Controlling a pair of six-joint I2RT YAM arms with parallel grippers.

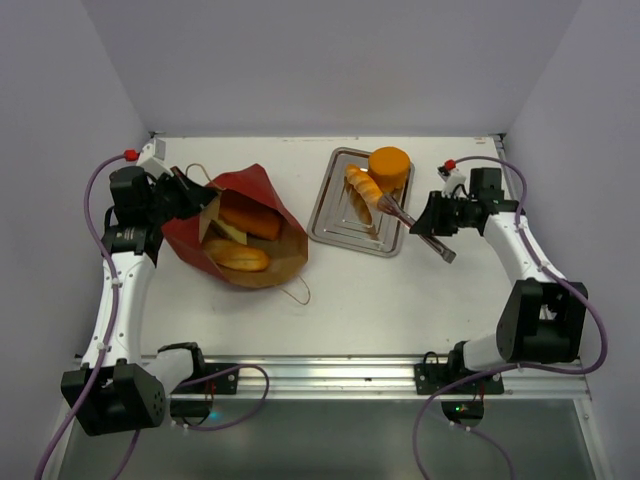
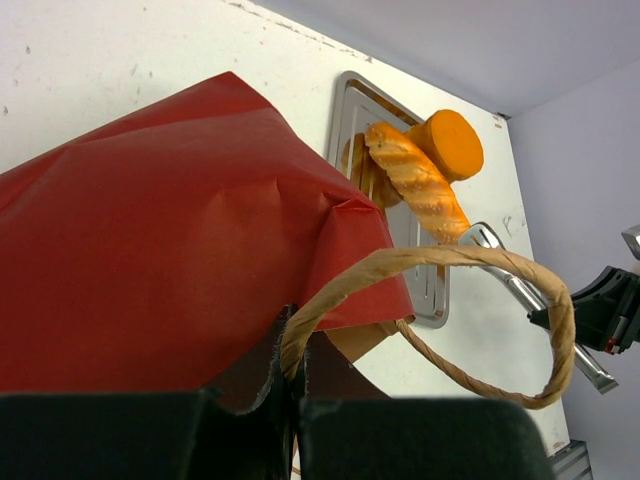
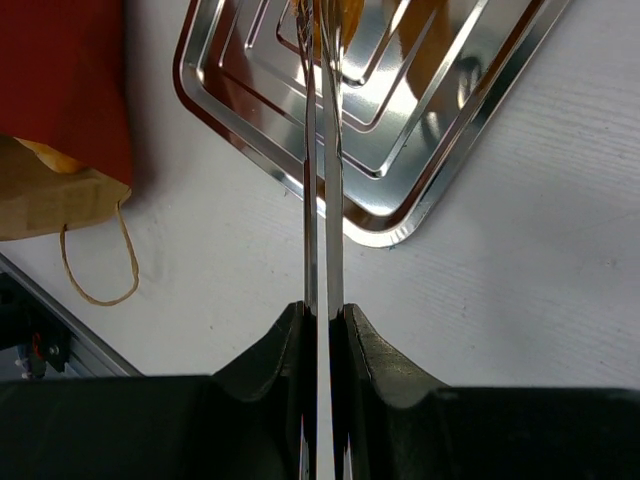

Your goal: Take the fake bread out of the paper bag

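Your right pincer (image 3: 322, 322) is clamped around the middle of the tongs (image 3: 322, 180), and its two fingers press the steel blades almost together. Follow the blades away from it and they end over the tray (image 3: 440, 150), at the near end of the baguette (image 1: 362, 193). Whether the tips really pinch the baguette, I cannot tell. Just beyond the baguette stands the round orange piece (image 1: 389, 167), at the far corner of the tray.

Your left pincer (image 2: 295, 402) is closed tight on the rim of the bag (image 2: 170, 230), at the place where the cord (image 2: 480, 262) comes out. The bag spreads out in front of this pincer, with its mouth held open. Inside it lie more loaves (image 1: 240, 255), so I judge the task is about half done.

What can go wrong from here:
- The tongs are thin and smooth and are held only near the middle, so they can turn or slip in the right pincer when you reach into the bag.
- If the left pincer pulls hard, the paper rim may tear, or the bag may tip and cover the loaves.
- The cord loop can also catch the tong tips.

The top view best shows the loaves inside the bag. The left wrist view sees just the red outside, but it shows well how the baguette lies across the tray. All three views show the grip on the blades.
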